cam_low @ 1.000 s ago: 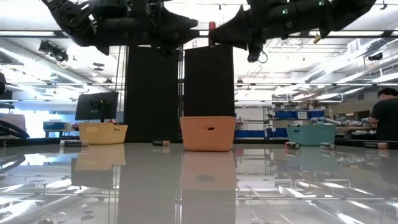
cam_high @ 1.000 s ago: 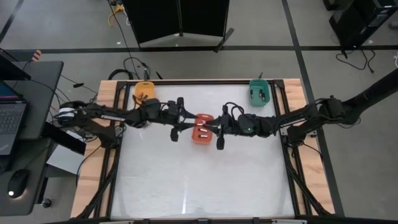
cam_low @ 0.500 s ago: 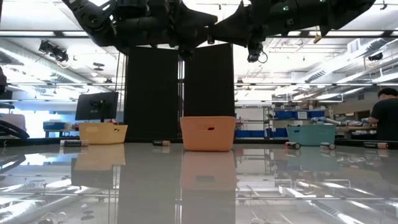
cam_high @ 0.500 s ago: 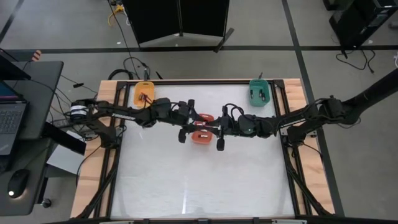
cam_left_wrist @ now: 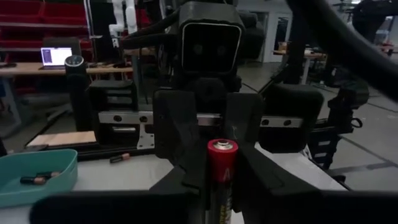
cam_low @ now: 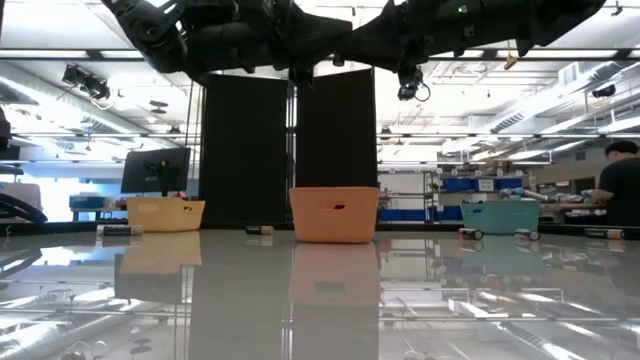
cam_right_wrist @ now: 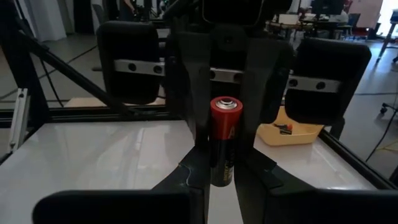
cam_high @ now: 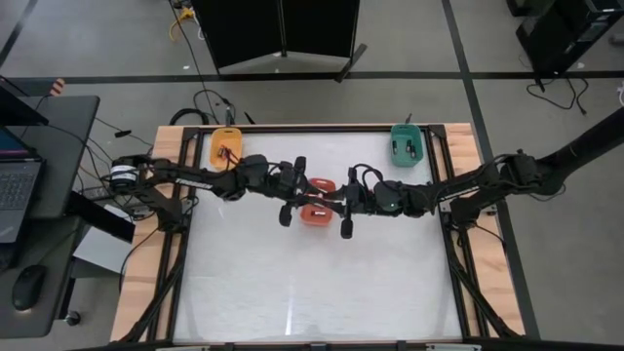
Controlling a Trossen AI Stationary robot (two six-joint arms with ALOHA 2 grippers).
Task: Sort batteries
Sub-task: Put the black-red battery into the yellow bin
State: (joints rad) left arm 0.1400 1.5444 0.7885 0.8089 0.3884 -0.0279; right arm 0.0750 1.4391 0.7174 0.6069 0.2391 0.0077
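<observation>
One battery [cam_right_wrist: 224, 140], red at its upper end and dark below, stands upright in the air above the red-orange tray [cam_high: 314, 212] at the table's middle. My right gripper [cam_high: 329, 199] comes at it from the table's right and is shut on it. My left gripper [cam_high: 308, 191] comes from the table's left, nose to nose with the right one, and its fingers are closed against the same battery [cam_left_wrist: 222, 171]. In the low view both grippers [cam_low: 335, 45] meet high above the tray [cam_low: 334, 215]. My right gripper pinches the battery's dark lower body [cam_right_wrist: 222, 169] between its two fingers, level, from the table's right. The battery stands upright, red end up, clear of the tray. My left gripper has its fingers [cam_right_wrist: 198, 118] on the battery's two sides from the table's left, level, fingers across it; which height it grips I cannot tell.
A yellow-orange tray [cam_high: 226, 145] with batteries stands at the far left, a teal tray [cam_high: 407, 145] with batteries at the far right. Loose batteries [cam_low: 260, 230] lie on the table near the trays. A person [cam_low: 620, 190] shows in the room beyond.
My left gripper has moved toward the table's right edge, up to my right gripper and the battery it holds, then stayed there. My right gripper and the battery have kept still above the red-orange tray.
</observation>
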